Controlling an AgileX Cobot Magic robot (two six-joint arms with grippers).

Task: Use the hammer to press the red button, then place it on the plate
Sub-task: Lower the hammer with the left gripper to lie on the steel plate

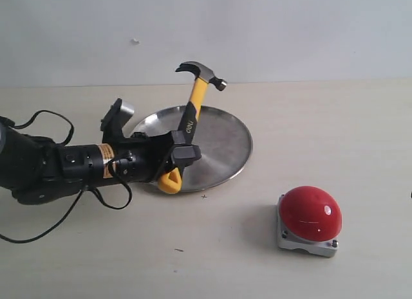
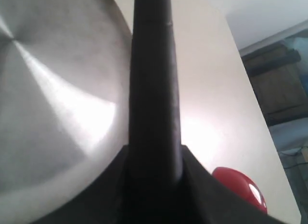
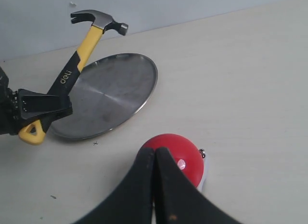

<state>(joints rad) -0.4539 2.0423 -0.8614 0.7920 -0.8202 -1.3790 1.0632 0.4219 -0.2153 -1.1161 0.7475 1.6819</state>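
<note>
Hammer point(image 1: 193, 112) pinched in left jaws | right jaws pressed together, shown only by right wrist view

Black left hand point(image 1: 183, 152), yellow-labelled arm point(image 1: 77, 163), looping cables point(image 1: 46, 112)

There is one hammer point(image 1: 191, 122) and one round silver plate point(image 1: 222, 144). There is one red button point(image 1: 310, 212), with one grey base point(image 1: 302, 242) under it; two screws point(image 1: 284, 235) show at the base's front corners. Two grippers are in sight, the left gripper point(image 1: 183, 152) and the right gripper point(image 3: 155, 156). There is one table point(image 1: 322, 119), and two small dark specks point(image 1: 204, 196) on its top.
</note>
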